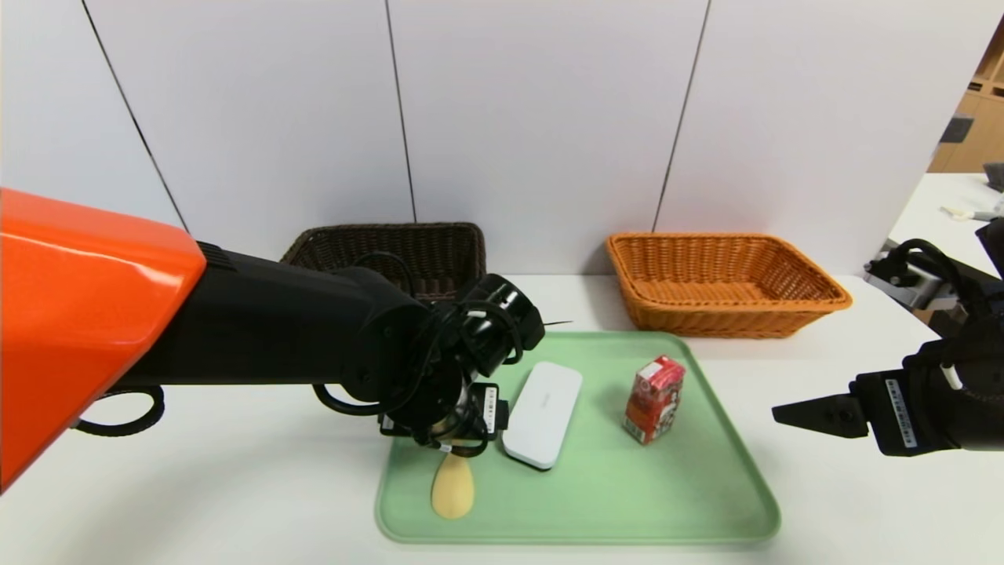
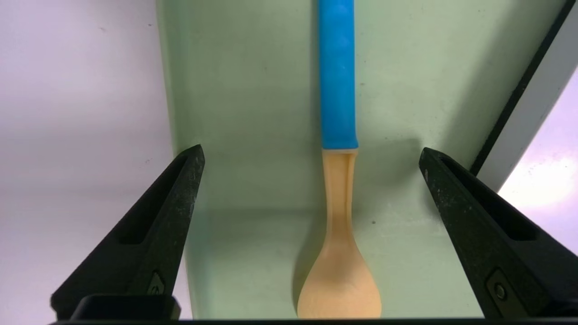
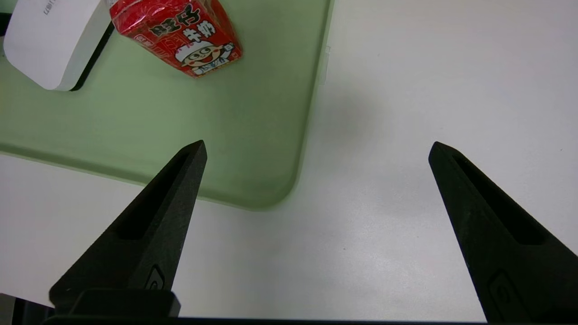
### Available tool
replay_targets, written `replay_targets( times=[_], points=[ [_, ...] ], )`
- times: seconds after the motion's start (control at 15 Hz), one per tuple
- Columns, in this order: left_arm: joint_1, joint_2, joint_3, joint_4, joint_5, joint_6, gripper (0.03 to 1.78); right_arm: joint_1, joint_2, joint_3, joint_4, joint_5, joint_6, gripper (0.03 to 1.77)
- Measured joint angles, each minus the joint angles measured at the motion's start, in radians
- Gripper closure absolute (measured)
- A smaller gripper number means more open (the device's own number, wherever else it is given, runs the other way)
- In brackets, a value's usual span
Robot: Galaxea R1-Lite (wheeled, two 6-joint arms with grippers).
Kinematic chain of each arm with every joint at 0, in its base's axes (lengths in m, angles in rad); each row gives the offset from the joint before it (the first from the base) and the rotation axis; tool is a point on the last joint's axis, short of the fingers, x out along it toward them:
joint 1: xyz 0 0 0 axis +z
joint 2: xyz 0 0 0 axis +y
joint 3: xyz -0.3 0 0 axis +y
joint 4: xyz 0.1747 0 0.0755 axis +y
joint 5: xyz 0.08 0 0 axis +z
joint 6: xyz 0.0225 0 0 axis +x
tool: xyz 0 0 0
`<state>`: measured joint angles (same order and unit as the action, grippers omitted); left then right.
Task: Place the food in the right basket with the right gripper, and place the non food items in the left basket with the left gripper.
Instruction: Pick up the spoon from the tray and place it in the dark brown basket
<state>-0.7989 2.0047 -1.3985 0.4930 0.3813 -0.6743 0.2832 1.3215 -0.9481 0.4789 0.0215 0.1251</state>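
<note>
The pale yellow rice spoon (image 1: 452, 486) with its blue handle (image 2: 337, 72) lies flat on the left part of the green tray (image 1: 627, 502). My left gripper (image 2: 311, 151) hangs open right above it, one finger on each side of the spoon's neck and clear of it. The white oblong case (image 1: 543, 413) lies just right of the spoon. The red carton (image 1: 653, 399) stands upright mid-tray. My right gripper (image 3: 318, 144) is open and empty over bare table, off the tray's front right corner. The dark brown left basket (image 1: 392, 251) and orange-tan right basket (image 1: 725, 282) stand behind the tray.
Both baskets stand against a white panelled wall. The tray's raised rim (image 2: 169, 113) runs close beside the spoon. A second white table (image 1: 949, 212) with small items stands at the far right.
</note>
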Motion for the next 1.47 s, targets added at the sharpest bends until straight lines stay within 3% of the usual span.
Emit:
replay_targets(
  times=[1.0, 1.27, 1.47],
  points=[
    [-0.007, 0.032, -0.031, 0.002, -0.006, -0.001, 0.15, -0.003, -0.008, 0.008, -0.002, 0.0, 0.0, 0.1],
    [-0.006, 0.031, -0.03, 0.003, -0.005, -0.004, 0.78, -0.003, -0.01, 0.008, -0.002, -0.001, 0.0, 0.1],
    [-0.006, 0.031, -0.029, 0.003, -0.005, -0.006, 1.07, -0.003, -0.014, 0.008, 0.0, 0.0, -0.001, 0.1]
  ],
)
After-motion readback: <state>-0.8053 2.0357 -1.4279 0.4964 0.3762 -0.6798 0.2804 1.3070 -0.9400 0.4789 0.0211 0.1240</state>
